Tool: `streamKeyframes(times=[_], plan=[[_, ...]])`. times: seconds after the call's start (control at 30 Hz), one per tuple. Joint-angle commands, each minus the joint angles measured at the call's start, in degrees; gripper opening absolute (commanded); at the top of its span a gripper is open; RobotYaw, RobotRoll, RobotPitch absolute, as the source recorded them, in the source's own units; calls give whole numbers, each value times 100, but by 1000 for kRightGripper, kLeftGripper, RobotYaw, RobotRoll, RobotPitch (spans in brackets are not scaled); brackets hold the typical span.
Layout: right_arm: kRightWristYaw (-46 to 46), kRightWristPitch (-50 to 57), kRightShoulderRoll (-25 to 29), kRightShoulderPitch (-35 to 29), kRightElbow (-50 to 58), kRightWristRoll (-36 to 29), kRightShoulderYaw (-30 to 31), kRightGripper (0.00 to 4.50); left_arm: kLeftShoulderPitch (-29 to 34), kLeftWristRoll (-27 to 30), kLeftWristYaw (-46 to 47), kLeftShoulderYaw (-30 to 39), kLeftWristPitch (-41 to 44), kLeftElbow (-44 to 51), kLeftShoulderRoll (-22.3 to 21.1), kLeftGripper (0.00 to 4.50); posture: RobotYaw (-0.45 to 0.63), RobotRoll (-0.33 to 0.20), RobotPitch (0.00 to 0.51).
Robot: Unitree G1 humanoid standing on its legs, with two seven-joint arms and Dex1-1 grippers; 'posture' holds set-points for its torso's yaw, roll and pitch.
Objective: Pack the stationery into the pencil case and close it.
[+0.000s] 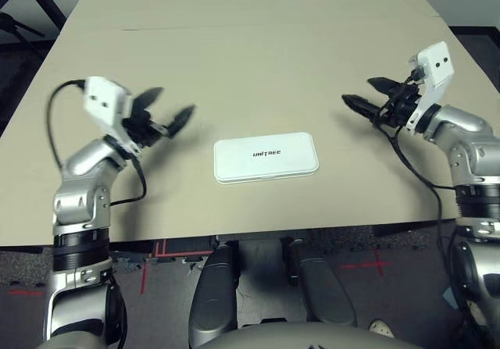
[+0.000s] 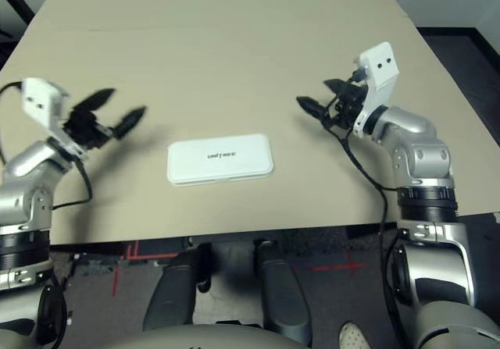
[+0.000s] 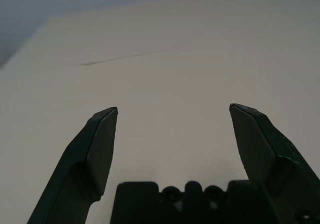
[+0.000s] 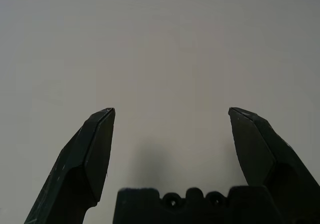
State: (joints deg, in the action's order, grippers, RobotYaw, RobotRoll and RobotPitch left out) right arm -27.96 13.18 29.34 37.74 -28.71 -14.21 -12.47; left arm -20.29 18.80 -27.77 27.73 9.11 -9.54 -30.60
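Observation:
The white pencil case (image 1: 266,157) lies flat near the table's front edge with its lid down and the dark UNITREE print on top. The stationery is out of view. My left gripper (image 1: 170,107) hovers to the left of the case, apart from it, open with nothing between its fingers (image 3: 102,144). To the right of the case my right gripper (image 1: 363,93) is raised above the table, open and empty as well, its fingers (image 4: 97,146) spread over bare tabletop.
The beige table (image 1: 250,60) stretches far behind the case, with a thin seam (image 1: 195,27) running across it. Dark floor with red tape marks (image 1: 156,249) lies below the front edge.

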Motion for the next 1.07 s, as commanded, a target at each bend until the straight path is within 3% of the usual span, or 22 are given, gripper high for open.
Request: streamKeyframes(times=[0.03, 0.43, 0.83, 1.07], plan=[[459, -752, -16, 217, -806, 204, -196, 4500, -169, -163, 301, 158, -560, -718, -142, 4492, 92, 0, 212], [1128, -2057, 213, 627, -2233, 351, -399, 4500, -566, -188, 540, 79, -1424, -1887, -328, 4492, 46, 0, 204], [1351, -2310, 303, 477, -2265, 299, -547, 4500, -901, -245, 516, -226, -1650, -2326, -287, 4492, -2, 0, 223], [1390, -2318, 250, 449, -2212, 271, -556, 4500, -1089, -236, 457, -252, -1728, -2577, -376, 4492, -8, 0, 208]])
